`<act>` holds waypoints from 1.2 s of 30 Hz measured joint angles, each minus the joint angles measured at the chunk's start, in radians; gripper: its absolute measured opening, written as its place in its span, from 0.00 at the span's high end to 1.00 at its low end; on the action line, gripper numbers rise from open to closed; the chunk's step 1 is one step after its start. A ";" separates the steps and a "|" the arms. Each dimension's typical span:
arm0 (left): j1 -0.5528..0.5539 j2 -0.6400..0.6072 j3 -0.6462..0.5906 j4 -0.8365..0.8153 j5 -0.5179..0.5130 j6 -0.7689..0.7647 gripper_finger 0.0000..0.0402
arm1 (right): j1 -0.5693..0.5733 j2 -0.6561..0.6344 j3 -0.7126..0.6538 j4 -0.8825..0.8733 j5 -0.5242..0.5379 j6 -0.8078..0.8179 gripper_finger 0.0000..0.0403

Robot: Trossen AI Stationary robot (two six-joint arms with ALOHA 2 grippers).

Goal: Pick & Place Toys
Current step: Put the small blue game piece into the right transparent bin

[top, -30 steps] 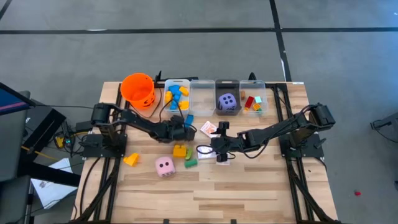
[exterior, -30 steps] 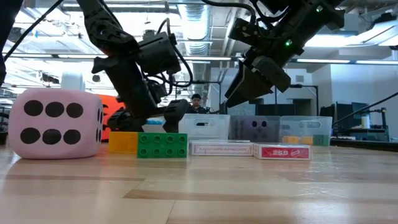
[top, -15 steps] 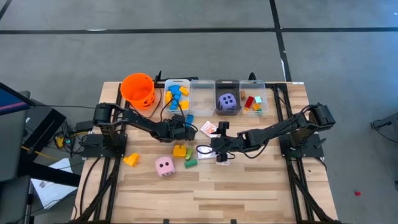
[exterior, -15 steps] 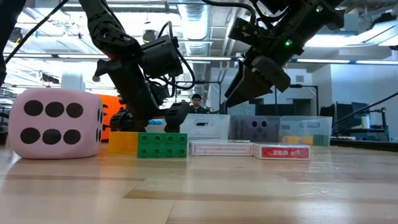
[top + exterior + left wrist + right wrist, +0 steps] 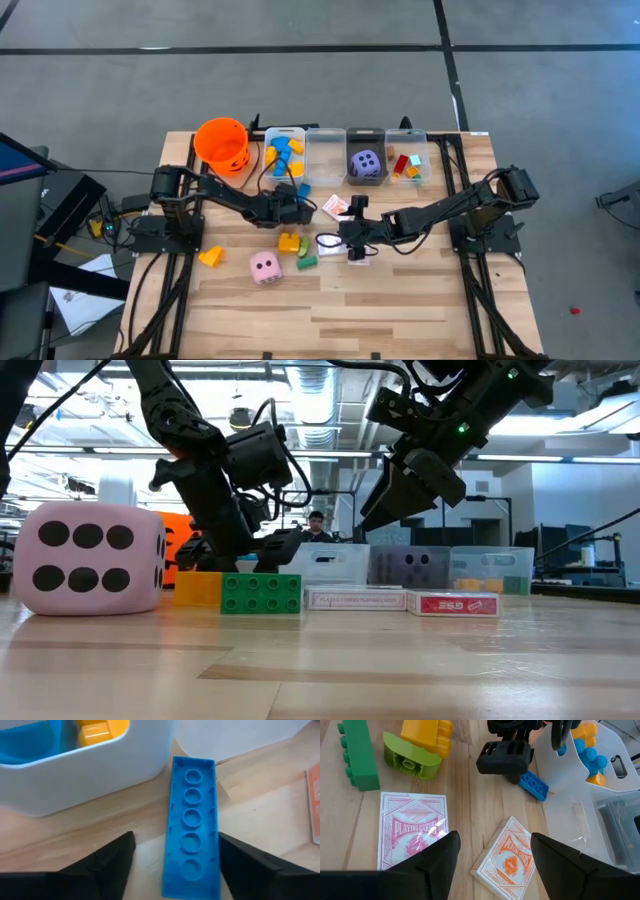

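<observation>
Closing in from a wider spread a second ago, the left gripper (image 5: 170,857) now has its two dark fingers (image 5: 107,862) straddling the long blue block (image 5: 192,827), which lies flat on the table (image 5: 400,310) just beside the white-walled bin (image 5: 95,770) holding blue and yellow pieces. A sliver of wood shows between the left finger and the block, so the jaws look part-way shut and not yet clamped on it; the arm itself has barely shifted in the high view. That suggests the grasp is being made and a lift and a handover to the right gripper would follow. The right gripper (image 5: 492,860) hovers unmoved near the table's middle, fingers spread and empty, above two packs of playing cards (image 5: 412,832). A green block (image 5: 357,760), a yellow block (image 5: 422,735) and the pink die (image 5: 264,266) lie loose on the table, so several toys remain unsorted.
</observation>
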 joint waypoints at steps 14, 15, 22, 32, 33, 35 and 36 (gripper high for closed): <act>-0.029 -0.008 0.000 0.036 0.004 0.033 0.67 | 0.000 0.000 0.000 0.000 0.000 0.002 0.39; -0.032 -0.019 0.000 0.042 0.011 0.059 0.67 | 0.000 0.000 0.000 0.000 0.000 0.008 0.39; -0.056 -0.170 -0.003 0.040 0.256 0.287 0.67 | 0.001 0.000 0.000 0.079 0.002 -0.017 0.39; -0.053 -0.490 -0.001 -0.056 0.509 0.494 0.67 | 0.030 -0.005 0.000 0.272 0.004 -0.209 0.39; -0.053 -0.515 0.000 -0.064 0.524 0.494 0.67 | 0.038 -0.008 0.000 0.292 0.004 -0.234 0.39; -0.053 -0.558 0.000 -0.101 0.549 0.476 0.67 | 0.052 -0.009 0.000 0.335 0.004 -0.297 0.39; -0.053 -0.576 0.000 -0.108 0.567 0.465 0.67 | 0.059 -0.009 0.000 0.350 0.004 -0.329 0.39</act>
